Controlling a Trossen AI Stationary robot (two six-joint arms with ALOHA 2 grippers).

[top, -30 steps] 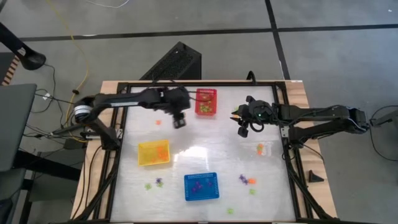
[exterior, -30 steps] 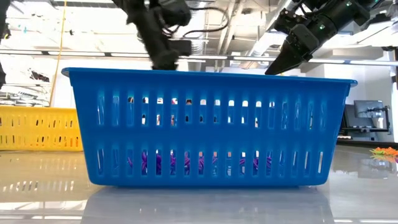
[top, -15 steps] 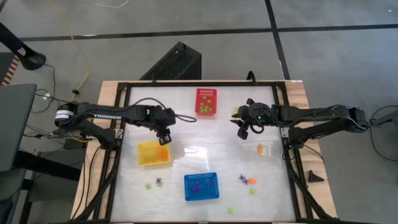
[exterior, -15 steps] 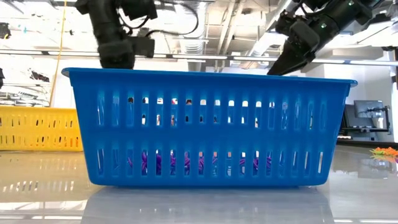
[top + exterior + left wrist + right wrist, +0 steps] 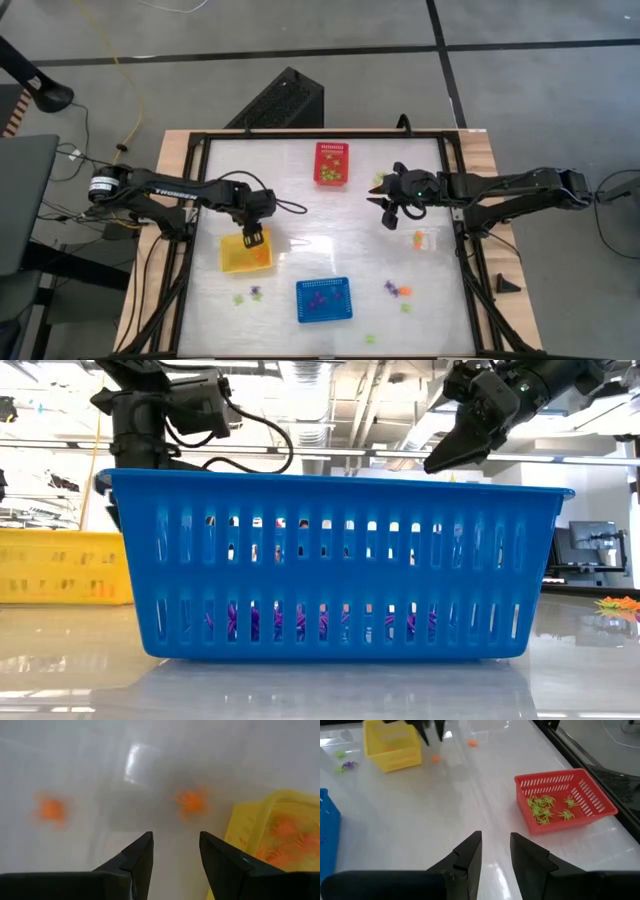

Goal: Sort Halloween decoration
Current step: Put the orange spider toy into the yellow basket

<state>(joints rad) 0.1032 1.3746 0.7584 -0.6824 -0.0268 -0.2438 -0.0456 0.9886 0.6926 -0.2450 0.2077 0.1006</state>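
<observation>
The Halloween decoration lies scattered. Two orange trinkets [image 5: 190, 800] [image 5: 50, 809] sit on the table just beyond the yellow basket [image 5: 246, 252], and more orange [image 5: 417, 238], purple [image 5: 390, 288] and green [image 5: 369, 339] ones lie toward the right and near edges. My left gripper [image 5: 255, 237] [image 5: 175, 837] points down over the yellow basket's far rim, open and empty. My right gripper [image 5: 390, 215] [image 5: 495, 837] hangs open and empty above the table, right of the red basket [image 5: 332, 163], which holds green trinkets [image 5: 545, 807].
The blue basket [image 5: 323, 299] stands near the front edge with purple trinkets inside and fills the low view. Green and purple pieces [image 5: 247, 294] lie near the front left. Black frame rails [image 5: 190, 230] run along the table's sides.
My left gripper has swung from beside the red basket toward the table's left and near edges and has come down, ending over the yellow basket's far rim, tipped more steeply down. My right gripper has stayed almost in place.
</observation>
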